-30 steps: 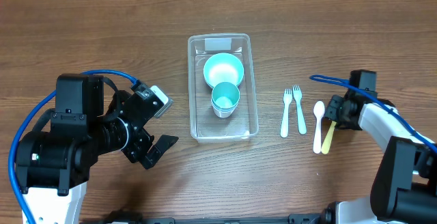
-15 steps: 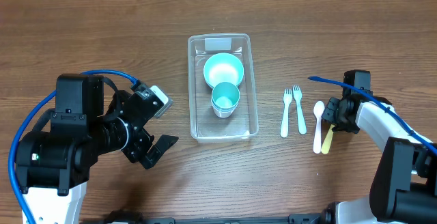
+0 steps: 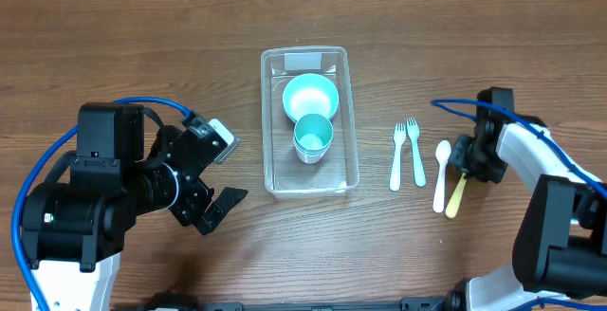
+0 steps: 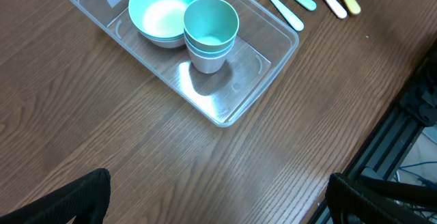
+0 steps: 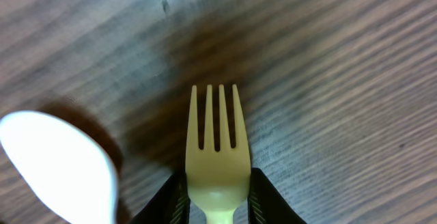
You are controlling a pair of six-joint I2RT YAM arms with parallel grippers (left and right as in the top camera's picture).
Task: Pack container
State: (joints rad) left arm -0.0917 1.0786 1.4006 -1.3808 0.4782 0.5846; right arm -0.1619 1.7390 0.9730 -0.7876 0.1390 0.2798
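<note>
Pinches smooth pale-yellow plastic fork [image 5: 216, 157] at neck with right tool [image 5: 217, 198]; holds left tool [image 3: 228, 171] spread wide, empty. Clear rounded plastic container [image 3: 275, 173] mid grainy wood surface [image 3: 142, 45].

The wooden table [image 3: 142, 55] runs brown and streaky under everything; a teal bowl [image 3: 310, 96] with a pale inside sits upright, and touching its near side stands a teal cup [image 3: 313, 136], apparently nested in a paler one; well off to the right two forks lie side by side, tines towards the far edge, a whitish fork [image 3: 397, 159] and a light blue fork [image 3: 414, 155]; beyond them a white spoon [image 3: 441, 173] lies bowl-end far; just beside it is a four-tined yellow fork [image 5: 216, 156].
</note>
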